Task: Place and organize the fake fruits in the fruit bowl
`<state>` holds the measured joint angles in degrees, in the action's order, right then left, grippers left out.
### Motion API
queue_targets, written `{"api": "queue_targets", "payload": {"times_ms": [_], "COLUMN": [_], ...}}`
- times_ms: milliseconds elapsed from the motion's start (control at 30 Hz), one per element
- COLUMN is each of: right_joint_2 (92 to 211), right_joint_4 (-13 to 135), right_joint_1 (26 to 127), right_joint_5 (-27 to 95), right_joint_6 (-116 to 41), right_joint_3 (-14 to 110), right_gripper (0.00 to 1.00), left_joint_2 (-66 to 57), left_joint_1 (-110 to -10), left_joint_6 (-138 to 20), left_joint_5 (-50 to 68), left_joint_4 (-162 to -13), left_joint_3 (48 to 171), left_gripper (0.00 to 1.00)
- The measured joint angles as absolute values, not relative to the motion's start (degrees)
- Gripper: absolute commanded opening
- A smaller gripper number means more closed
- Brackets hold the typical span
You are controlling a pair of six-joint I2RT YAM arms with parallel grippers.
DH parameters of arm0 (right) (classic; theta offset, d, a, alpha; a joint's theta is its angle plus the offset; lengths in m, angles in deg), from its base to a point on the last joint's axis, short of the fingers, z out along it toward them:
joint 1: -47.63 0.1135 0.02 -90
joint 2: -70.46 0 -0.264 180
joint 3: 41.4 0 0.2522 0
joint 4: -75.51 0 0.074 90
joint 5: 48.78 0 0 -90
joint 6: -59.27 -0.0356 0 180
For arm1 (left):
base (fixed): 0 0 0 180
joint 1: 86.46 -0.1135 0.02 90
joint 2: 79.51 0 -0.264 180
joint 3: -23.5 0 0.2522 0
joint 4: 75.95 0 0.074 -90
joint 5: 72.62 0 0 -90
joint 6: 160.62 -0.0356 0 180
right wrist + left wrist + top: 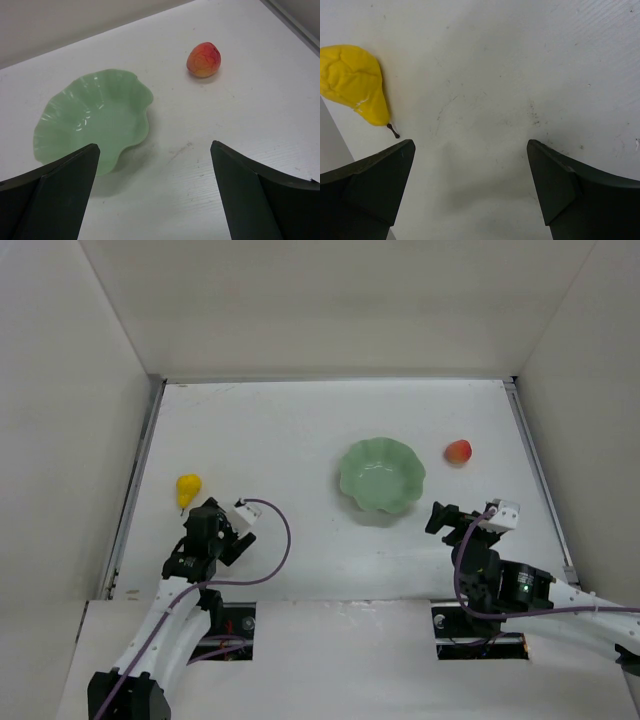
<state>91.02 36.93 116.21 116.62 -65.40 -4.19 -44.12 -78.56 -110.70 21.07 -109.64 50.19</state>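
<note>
- Jaws on both arms stand spread wide. The left gripper [470,150] has only bare table between its fingers, and the right gripper [155,150] pinches nothing either.
- The fruit bowl [381,475] sits upright on the white table [280,430], and its hollow is bare, with no fruit in it.
- The yellow pear [188,487] lies on the table well apart from the bowl, far off to the bowl's left.
- The left gripper is also far to the left of the bowl, with the pear just ahead of it. In the left wrist view the pear lies beyond the left finger, outside the gap.
- The red-orange peach [204,59] rests near the bowl, just off its right rim and not touching it.
- The right gripper sits on the near side of the bowl and a little to its right, looking at both the bowl and the peach.
- Judged from this, the task is at its very start and no fruit has been placed.
- Each fruit is yet to be gripped, carried to the bowl and set inside, and the two then arranged together.
</note>
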Motion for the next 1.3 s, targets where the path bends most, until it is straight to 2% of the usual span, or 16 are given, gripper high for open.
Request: {"api": "queue_targets", "payload": {"times_ms": [267, 367, 467, 667, 833, 1000, 1300], "right_joint_2": [91.02, 91.04, 91.04, 91.13, 91.30, 91.61, 92.13], "right_joint_4": [36.93, 36.93, 36.93, 36.93, 36.93, 36.93, 36.96], "right_joint_1": [116.21, 116.21, 116.21, 116.21, 116.21, 116.21, 116.21], "right_joint_5": [116.62, 116.60, 116.62, 116.51, 116.22, 116.16, 115.96], "right_joint_6": [-65.40, -65.40, -65.40, -65.40, -65.40, -65.40, -65.40], "right_joint_3": [-4.19, -4.19, -4.19, -4.19, -4.19, -4.19, -4.19], "right_gripper": [1.00, 1.00, 1.00, 1.00, 1.00, 1.00, 1.00], "left_joint_2": [-43.39, -41.76, -38.72, -23.07, -5.25, 5.15, 9.26], "left_joint_1": [-77.07, -75.61, -76.35, -89.44, -105.14, -113.05, -112.72], "left_joint_6": [-110.02, -108.60, -105.63, -96.69, -90.15, -89.28, -89.89], "left_joint_5": [21.46, 21.46, 22.05, 20.85, 11.12, 3.54, -0.90], "left_joint_4": [-110.90, -112.98, -112.28, -109.27, -116.24, -124.94, -125.24], "left_joint_3": [51.43, 56.28, 66.43, 91.85, 105.44, 105.09, 101.77], "left_gripper": [1.00, 1.00, 1.00, 1.00, 1.00, 1.00, 1.00]}}
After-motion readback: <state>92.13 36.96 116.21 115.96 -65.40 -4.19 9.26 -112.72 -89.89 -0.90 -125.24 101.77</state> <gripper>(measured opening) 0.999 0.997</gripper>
